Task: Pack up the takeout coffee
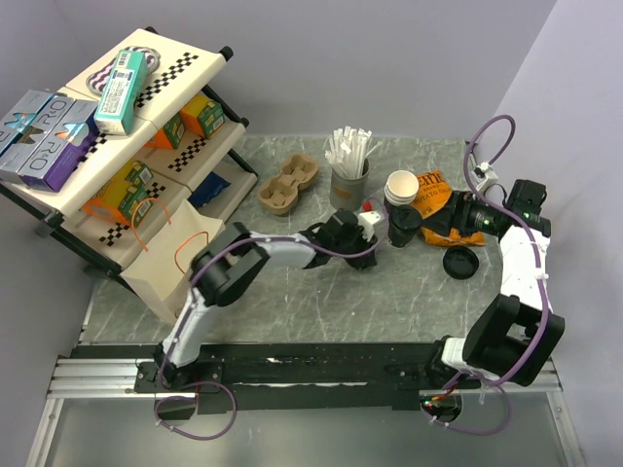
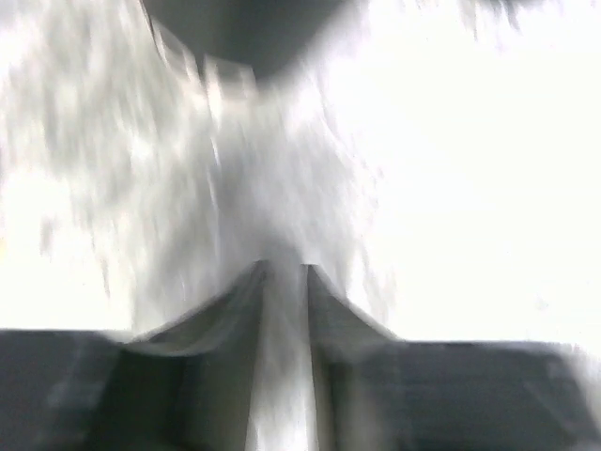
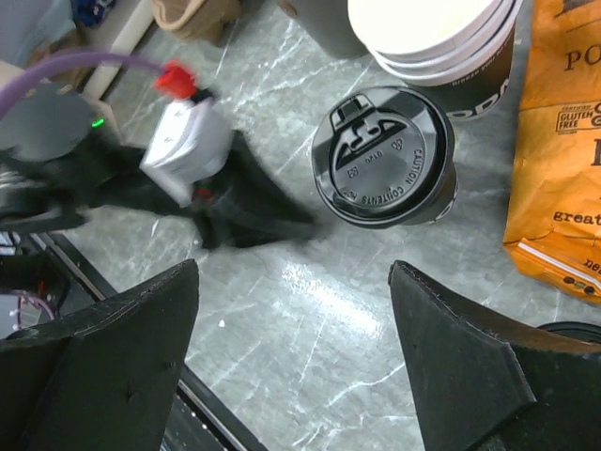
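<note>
now, takeout coffee (image 3: pixel 383 158) upright, right end effector (image 3: pixel 293 282) spread wide nearby

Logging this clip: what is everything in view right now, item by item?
coffee cup: one, dark with black lid, upright on the table
white cups: one stack, just behind the coffee cup
loose lid: one, black, flat, right of the coffee cup
snack bag: one, orange, right of the cups
cup carrier: one, brown cardboard, back centre
straw holder: one, grey, white straws, beside the carrier
paper bag: one, tan, orange handles, by the rack
rack: one, cream, far left
boxes: several, mixed colours, on the rack
left gripper: slightly open, empty, left of the coffee cup
right gripper: wide open, empty, near the coffee cup
</note>
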`<action>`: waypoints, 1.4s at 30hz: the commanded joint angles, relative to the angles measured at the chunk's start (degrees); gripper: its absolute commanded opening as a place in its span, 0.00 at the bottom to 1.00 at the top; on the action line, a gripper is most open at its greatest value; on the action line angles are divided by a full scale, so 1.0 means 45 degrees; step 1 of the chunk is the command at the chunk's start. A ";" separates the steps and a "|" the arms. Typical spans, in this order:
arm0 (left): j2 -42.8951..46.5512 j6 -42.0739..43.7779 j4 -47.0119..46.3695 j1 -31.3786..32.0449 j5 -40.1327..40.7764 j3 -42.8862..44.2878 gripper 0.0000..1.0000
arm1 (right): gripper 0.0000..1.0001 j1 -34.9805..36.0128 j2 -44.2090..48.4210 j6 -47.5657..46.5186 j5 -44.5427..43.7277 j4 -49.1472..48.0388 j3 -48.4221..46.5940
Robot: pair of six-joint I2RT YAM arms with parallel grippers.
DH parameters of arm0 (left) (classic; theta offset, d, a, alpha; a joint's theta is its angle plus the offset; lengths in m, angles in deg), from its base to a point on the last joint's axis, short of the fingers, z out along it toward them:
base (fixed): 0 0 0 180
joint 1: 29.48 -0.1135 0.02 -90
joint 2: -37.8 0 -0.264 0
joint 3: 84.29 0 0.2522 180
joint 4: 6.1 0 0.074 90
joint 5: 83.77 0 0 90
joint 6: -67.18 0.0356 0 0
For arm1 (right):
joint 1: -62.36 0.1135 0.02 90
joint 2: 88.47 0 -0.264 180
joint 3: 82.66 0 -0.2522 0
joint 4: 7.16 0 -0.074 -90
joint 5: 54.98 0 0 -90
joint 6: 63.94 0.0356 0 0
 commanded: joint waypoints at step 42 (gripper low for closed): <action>0.1725 0.4210 1.1811 -0.5854 0.2401 0.8554 0.74 | 0.88 0.4098 0.0920 0.0299 -0.3903 0.0473 -0.2672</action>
